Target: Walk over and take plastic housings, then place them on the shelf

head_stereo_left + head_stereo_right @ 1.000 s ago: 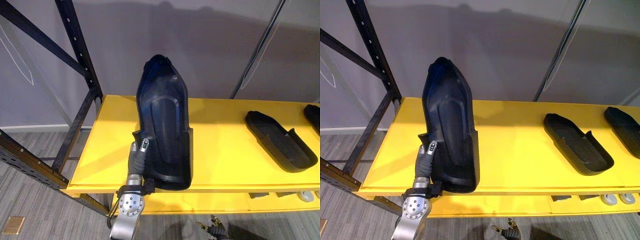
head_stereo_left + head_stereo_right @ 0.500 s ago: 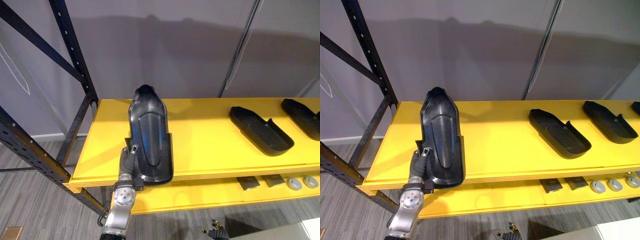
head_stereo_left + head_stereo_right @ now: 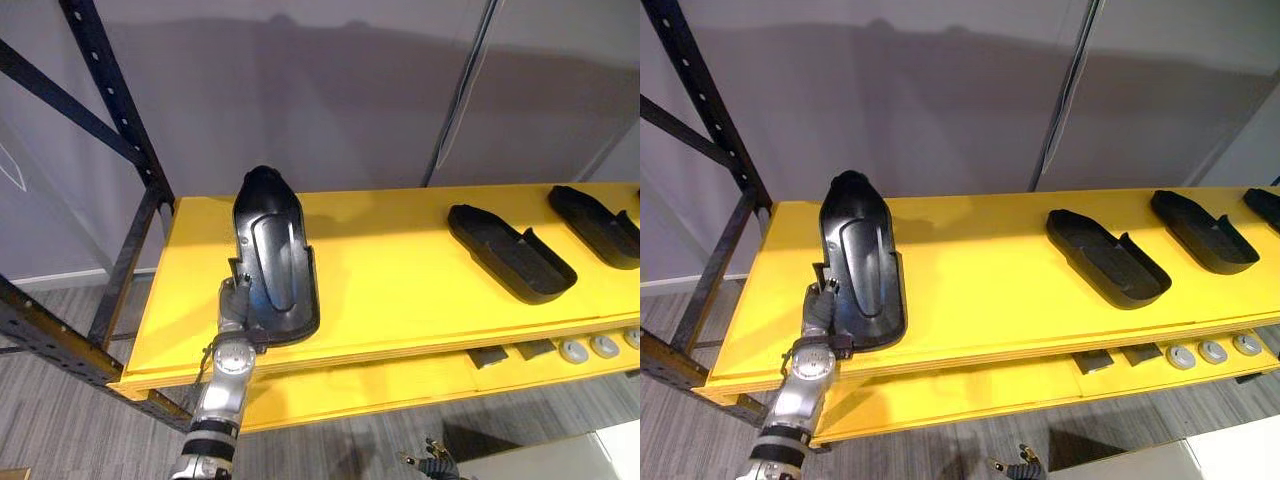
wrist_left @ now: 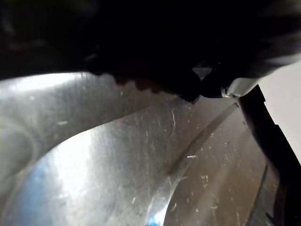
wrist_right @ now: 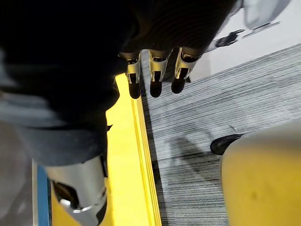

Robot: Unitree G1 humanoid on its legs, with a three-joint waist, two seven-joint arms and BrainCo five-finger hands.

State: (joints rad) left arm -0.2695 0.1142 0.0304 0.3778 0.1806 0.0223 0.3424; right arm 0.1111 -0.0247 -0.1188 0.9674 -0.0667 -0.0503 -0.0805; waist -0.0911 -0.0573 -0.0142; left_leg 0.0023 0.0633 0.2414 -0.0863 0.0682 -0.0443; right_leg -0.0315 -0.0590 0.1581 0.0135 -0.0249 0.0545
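Far left on the yellow shelf board (image 3: 400,290), the first plastic housing (image 3: 272,255): black, boat-shaped, lying hollow side up, narrow end toward the wall, wide end close to the front edge. Inside, a raised ridge down the middle and a glossy, finely scratched surface, seen from very close in the left wrist view. Against its near left wall, the left hand (image 3: 234,303); cannot tell whether clamped on that wall or loose. Well apart to the right, the second plastic housing (image 3: 510,252), also hollow side up, lying at a slant. Near it and further right, the third plastic housing (image 3: 598,224), at the same slant and not touching the second. At the far right edge of the right eye view, the tip of a fourth plastic housing (image 3: 1266,206).

Left of the board, a black perforated rack upright (image 3: 120,100) with a diagonal brace. Behind, a plain grey wall (image 3: 330,100) crossed by a slanted grey pole (image 3: 457,100). Below the board, a lower yellow shelf (image 3: 970,392) carrying two dark flat blocks (image 3: 1095,361) and, right of them, three small round grey parts (image 3: 1212,351) in a row. Underneath, grey striped carpet (image 3: 60,420). Beside the shelf's front edge, over that carpet, the right hand (image 5: 155,77), fingers straight and relaxed, holding nothing.
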